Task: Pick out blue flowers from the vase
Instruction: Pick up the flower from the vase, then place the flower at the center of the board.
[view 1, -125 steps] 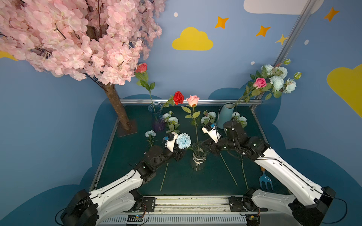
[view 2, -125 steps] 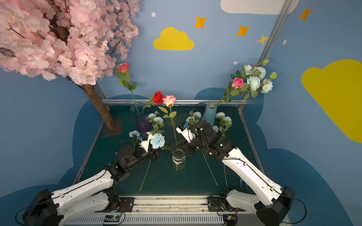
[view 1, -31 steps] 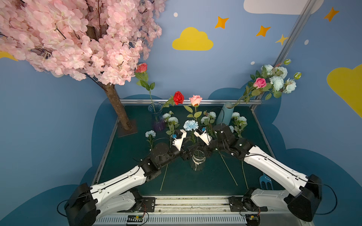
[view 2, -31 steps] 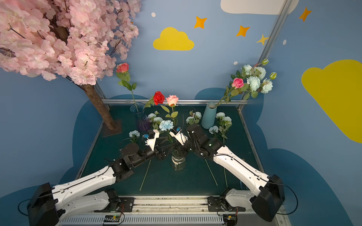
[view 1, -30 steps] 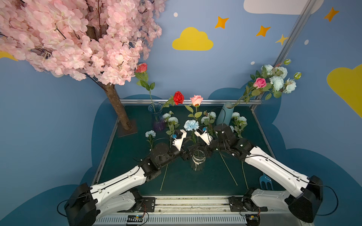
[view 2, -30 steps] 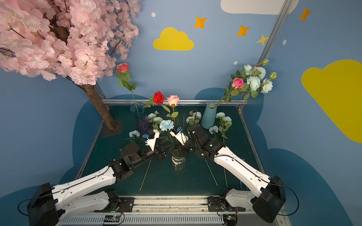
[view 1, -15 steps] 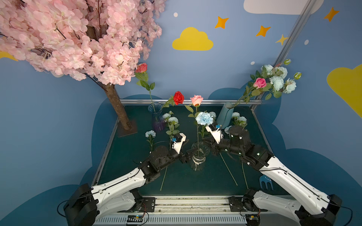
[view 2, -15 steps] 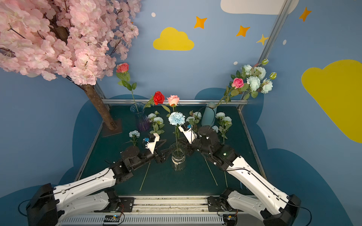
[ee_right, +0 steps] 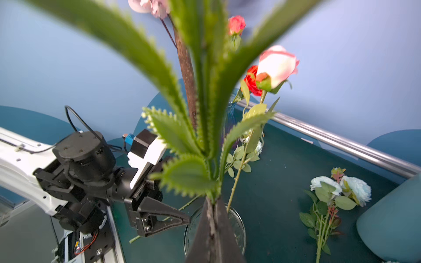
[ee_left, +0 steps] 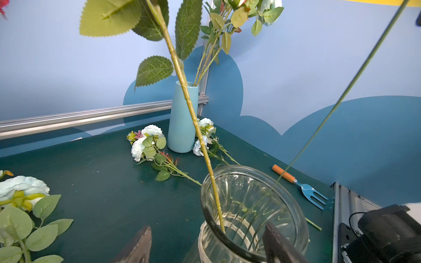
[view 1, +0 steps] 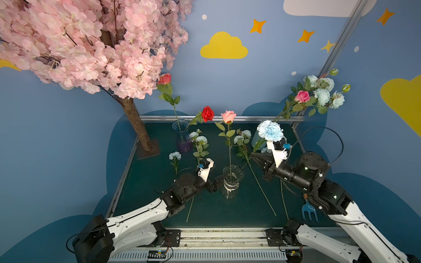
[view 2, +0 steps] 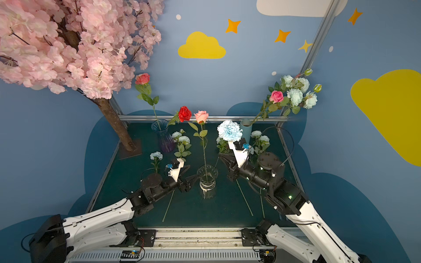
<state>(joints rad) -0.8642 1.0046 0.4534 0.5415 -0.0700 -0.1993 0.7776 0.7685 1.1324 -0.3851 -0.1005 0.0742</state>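
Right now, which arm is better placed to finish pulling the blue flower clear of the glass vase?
Right. The right end effector is shut on the blue flower by its stem, whose lower end reaches into the glass vase. The left end effector stands open astride the vase's neck.

Blue flower (view 2: pixel 229 131) lifted, seemingly gripped
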